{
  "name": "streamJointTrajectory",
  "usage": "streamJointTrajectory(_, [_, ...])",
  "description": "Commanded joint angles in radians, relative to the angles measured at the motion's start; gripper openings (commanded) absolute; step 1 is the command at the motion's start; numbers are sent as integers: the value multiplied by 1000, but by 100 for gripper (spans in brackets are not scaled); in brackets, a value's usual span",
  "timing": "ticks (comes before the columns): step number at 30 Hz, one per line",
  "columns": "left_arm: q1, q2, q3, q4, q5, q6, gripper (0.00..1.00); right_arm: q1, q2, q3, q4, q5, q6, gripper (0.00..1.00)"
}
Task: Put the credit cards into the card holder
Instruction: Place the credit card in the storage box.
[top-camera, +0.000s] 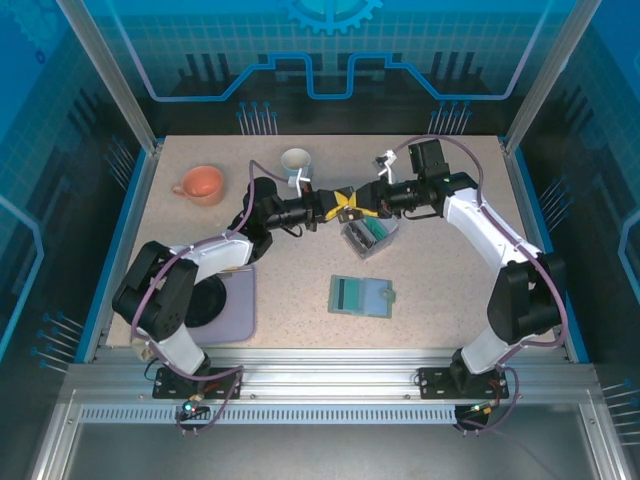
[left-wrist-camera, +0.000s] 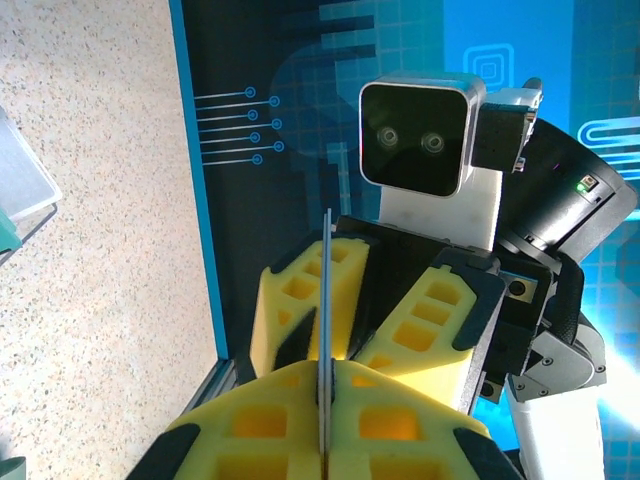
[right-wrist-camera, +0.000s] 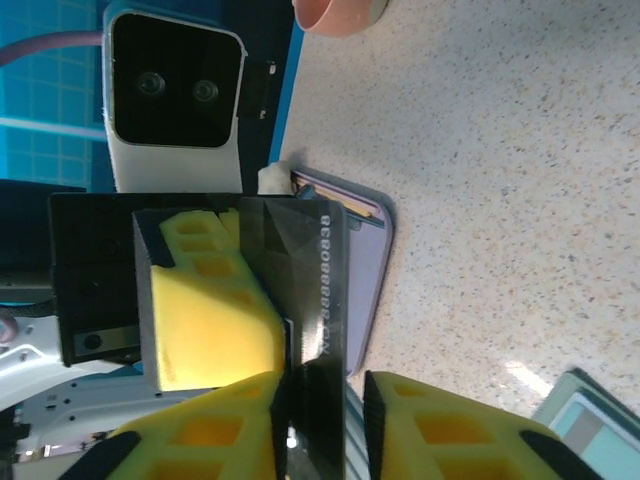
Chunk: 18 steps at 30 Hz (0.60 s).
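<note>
A dark credit card (top-camera: 347, 200) with embossed numbers is held in the air above the middle of the table. My left gripper (top-camera: 338, 203) is shut on it; in the left wrist view the card (left-wrist-camera: 327, 290) shows edge-on, pinched between the fingertips of that gripper (left-wrist-camera: 325, 375). My right gripper (top-camera: 358, 203) faces it from the right and is open. The card (right-wrist-camera: 305, 270) stands between the fingers of the right gripper (right-wrist-camera: 325, 385), with a gap on the right side. More cards (top-camera: 372, 233), one teal, lie in a small clear box (top-camera: 360, 243) below. The sage card holder (top-camera: 361, 296) lies open nearer the front.
A light blue mug (top-camera: 296, 160) and an orange cup (top-camera: 201, 184) stand at the back left. A lilac tray (top-camera: 240, 305) lies at the front left under the left arm. Blue rails border the table on both sides.
</note>
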Motion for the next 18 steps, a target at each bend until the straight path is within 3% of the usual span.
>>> streamJointTrajectory(1, [-7, 2, 7, 151, 29, -52, 10, -12, 15, 20, -17, -13, -13, 14])
streamJointTrajectory(5, [-7, -1, -4, 185, 28, -73, 19, -47, -5, -1, -36, 47, -9, 13])
streamJointTrajectory(18, [-6, 0, -15, 258, 35, -114, 19, -79, -7, -17, -44, 42, -2, 18])
